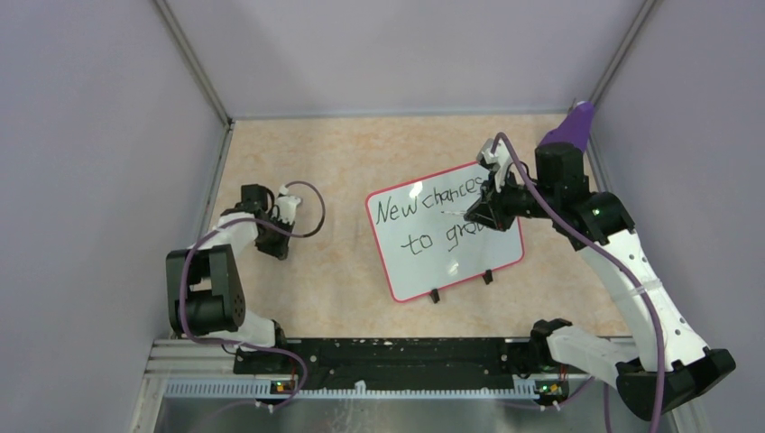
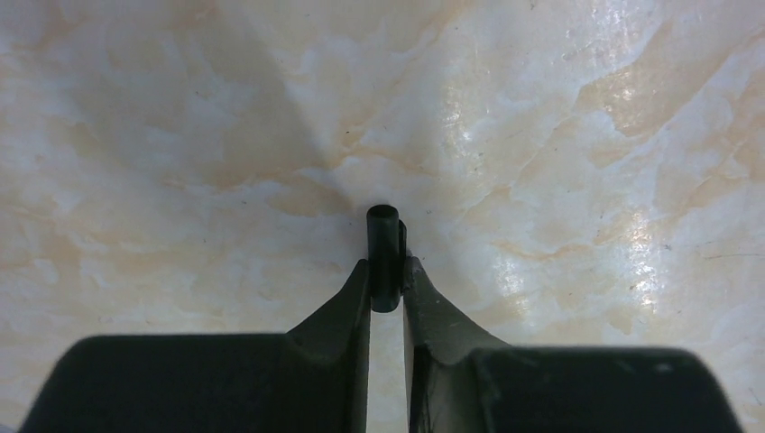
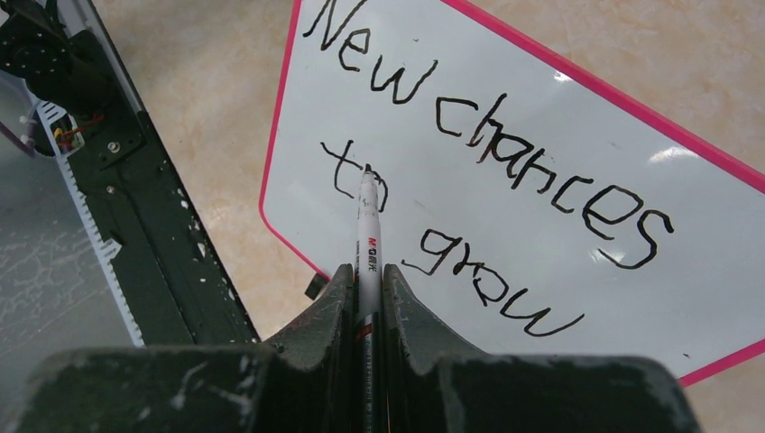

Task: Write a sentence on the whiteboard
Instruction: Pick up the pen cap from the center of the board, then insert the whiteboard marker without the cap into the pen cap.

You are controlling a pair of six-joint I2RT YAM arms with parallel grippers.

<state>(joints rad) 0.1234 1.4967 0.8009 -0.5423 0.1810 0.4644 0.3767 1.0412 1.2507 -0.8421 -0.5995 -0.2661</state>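
Note:
The whiteboard [image 1: 442, 266] lies tilted on the table, right of centre, its pink rim all round. The sentence [image 1: 424, 206] reads "New chances to grow" in two dark lines. My right gripper [image 1: 478, 215] hovers over the board's right side, shut on a white marker [image 3: 368, 230]. In the right wrist view the marker's tip points at the word "to" of the sentence [image 3: 505, 158] on the whiteboard [image 3: 559, 117]; the right gripper [image 3: 368, 278] grips the barrel. My left gripper [image 2: 385, 275] is low over the bare table at the left [image 1: 273, 242], shut on a small black cap [image 2: 383, 239].
Two black clip feet [image 1: 434, 295] stick out of the board's near edge. A purple object [image 1: 574, 124] stands in the back right corner. A black rail [image 1: 397, 356] runs along the near edge, and lilac-grey walls close in both sides.

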